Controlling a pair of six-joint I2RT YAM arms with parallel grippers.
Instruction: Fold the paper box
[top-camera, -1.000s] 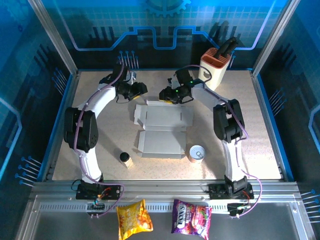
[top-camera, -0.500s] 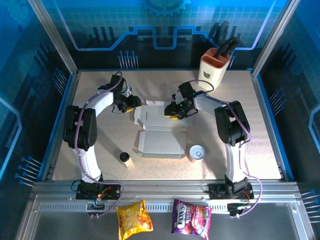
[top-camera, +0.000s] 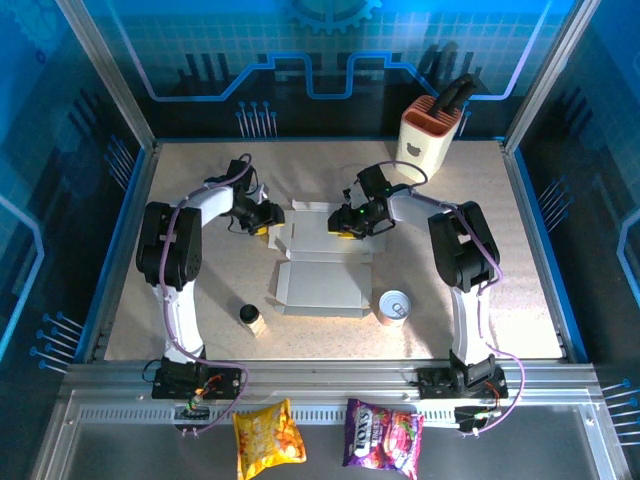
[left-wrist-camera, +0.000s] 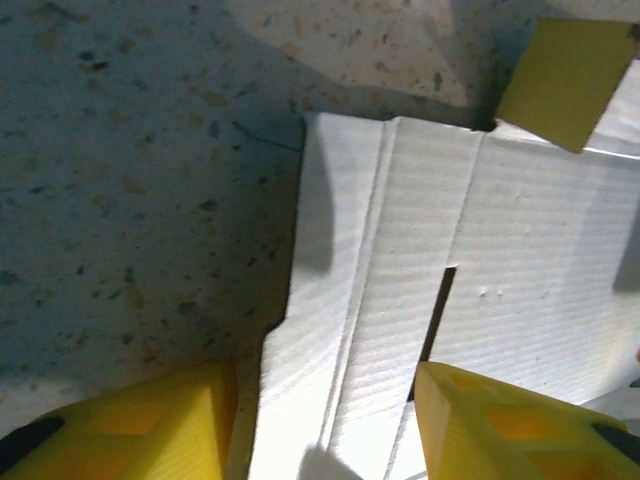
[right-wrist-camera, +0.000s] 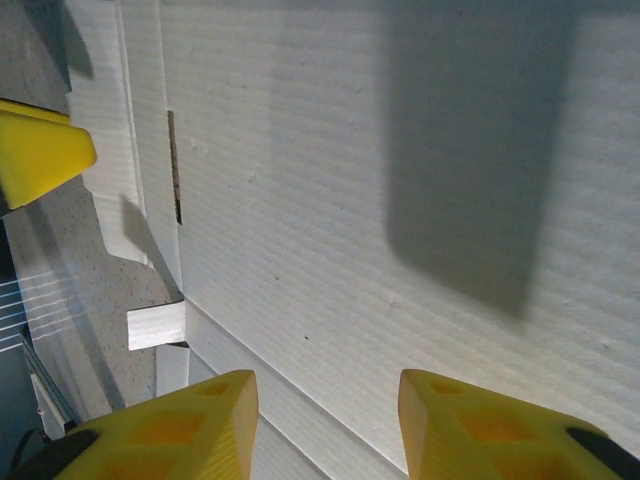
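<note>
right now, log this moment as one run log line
paper box: flat, grey-white side up | left gripper: open, straddling box's left flap | right gripper: open, over box's far panel

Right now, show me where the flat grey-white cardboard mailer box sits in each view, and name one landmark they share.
Top external: the flat grey-white cardboard box lies mid-table, left of the silver tin can.
Left wrist: the box covers the right half of the picture.
Right wrist: the box covers most of the picture.
Shared landmark: the speckled tabletop along the box's edge.
</note>
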